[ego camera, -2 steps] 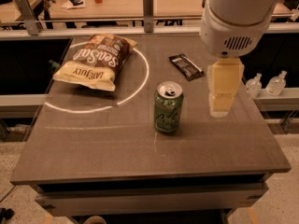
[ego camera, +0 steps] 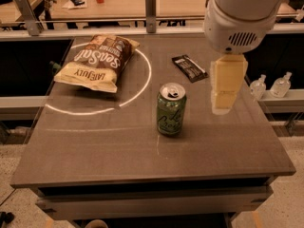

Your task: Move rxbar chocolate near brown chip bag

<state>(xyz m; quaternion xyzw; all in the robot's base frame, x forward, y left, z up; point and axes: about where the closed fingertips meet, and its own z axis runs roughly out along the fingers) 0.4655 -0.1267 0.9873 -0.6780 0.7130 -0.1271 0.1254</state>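
Note:
The rxbar chocolate point(ego camera: 190, 67), a flat black bar with pale print, lies on the brown table point(ego camera: 95, 146) at the back right of centre. The brown chip bag point(ego camera: 97, 63) lies at the back left, its cream-yellow band towards me. My gripper point(ego camera: 221, 107) hangs below the white arm housing point(ego camera: 237, 23). It hovers over the table's right side, in front of and slightly right of the bar, and holds nothing that I can see.
A green soda can point(ego camera: 171, 109) stands upright mid-table, left of the gripper and in front of the bar. A white ring point(ego camera: 142, 80) is marked on the table around the bag. Two clear bottles point(ego camera: 259, 87) stand on a ledge past the right edge.

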